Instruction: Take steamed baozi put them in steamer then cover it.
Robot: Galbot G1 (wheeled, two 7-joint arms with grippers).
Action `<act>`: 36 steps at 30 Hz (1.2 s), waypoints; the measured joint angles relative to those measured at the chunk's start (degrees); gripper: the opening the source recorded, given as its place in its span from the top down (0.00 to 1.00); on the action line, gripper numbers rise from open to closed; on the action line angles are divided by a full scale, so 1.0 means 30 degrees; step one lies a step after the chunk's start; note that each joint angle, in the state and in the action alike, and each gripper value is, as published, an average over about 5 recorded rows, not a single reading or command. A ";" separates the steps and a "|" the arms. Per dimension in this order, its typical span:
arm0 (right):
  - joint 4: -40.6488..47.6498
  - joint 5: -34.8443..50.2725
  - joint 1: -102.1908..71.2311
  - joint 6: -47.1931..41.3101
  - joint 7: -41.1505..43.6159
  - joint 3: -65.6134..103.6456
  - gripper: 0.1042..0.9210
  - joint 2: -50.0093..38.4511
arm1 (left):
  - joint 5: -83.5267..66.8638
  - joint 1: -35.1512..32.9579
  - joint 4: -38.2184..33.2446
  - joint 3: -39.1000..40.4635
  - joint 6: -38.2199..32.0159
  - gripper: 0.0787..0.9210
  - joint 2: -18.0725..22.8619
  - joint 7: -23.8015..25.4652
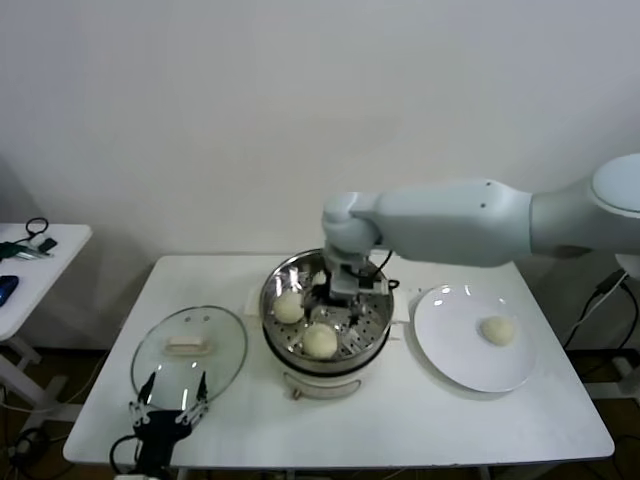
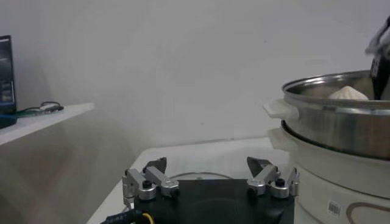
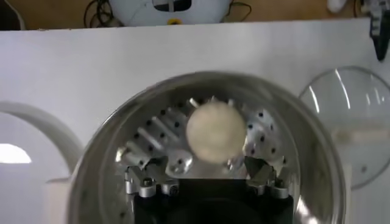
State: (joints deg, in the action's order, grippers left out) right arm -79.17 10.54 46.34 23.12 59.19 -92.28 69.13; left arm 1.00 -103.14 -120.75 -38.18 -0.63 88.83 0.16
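The steamer (image 1: 372, 338) stands at mid-table with three baozi on its perforated tray, one at the left (image 1: 288, 307), one at the front and one at the back. Another baozi (image 1: 497, 329) lies on the white plate (image 1: 450, 350) to the right. My right gripper (image 1: 338, 300) is down inside the steamer. In the right wrist view it (image 3: 206, 160) is open, with a baozi (image 3: 214, 131) lying on the tray just beyond its fingertips. My left gripper (image 1: 168, 405) is open and empty, parked at the table's front left by the glass lid (image 1: 190, 347).
The left wrist view shows the steamer's steel wall (image 2: 341, 122) with a baozi top (image 2: 347, 93) above the rim, and the left gripper (image 2: 207, 164) over the lid's edge (image 2: 201, 177). A small side table (image 1: 30, 260) stands far left.
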 measured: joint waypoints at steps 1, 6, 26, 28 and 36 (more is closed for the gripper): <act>0.0244 0.0542 0.0339 -0.0246 0.0228 -0.0222 0.12 -0.0298 | 0.0008 0.0003 -0.0007 0.0028 0.0003 0.12 0.0009 0.0005; 0.1234 0.2807 0.1736 -0.2180 0.1037 -0.1515 0.12 -0.2293 | 0.0045 0.0082 -0.0005 0.0105 0.0030 0.12 0.0039 0.0040; 0.5296 0.0669 -0.5146 -0.6852 0.1323 0.2942 0.12 -1.0414 | 0.0299 0.0353 0.0255 0.0146 0.0224 0.12 0.0199 0.0114; 0.5899 0.0241 -0.6254 -0.6906 0.1268 0.3942 0.12 -1.0525 | 0.0318 0.0297 0.0255 0.0125 0.0217 0.12 0.0202 0.0103; 0.8226 -0.1007 -0.9732 -0.6959 0.1004 0.7154 0.12 -1.0151 | 0.0350 0.0039 0.0233 -0.0013 0.0135 0.12 0.0221 0.0004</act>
State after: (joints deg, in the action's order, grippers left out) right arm -54.49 7.52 17.15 2.24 62.20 -70.82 38.67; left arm 2.05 -103.03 -120.05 -38.22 -0.23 89.49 0.17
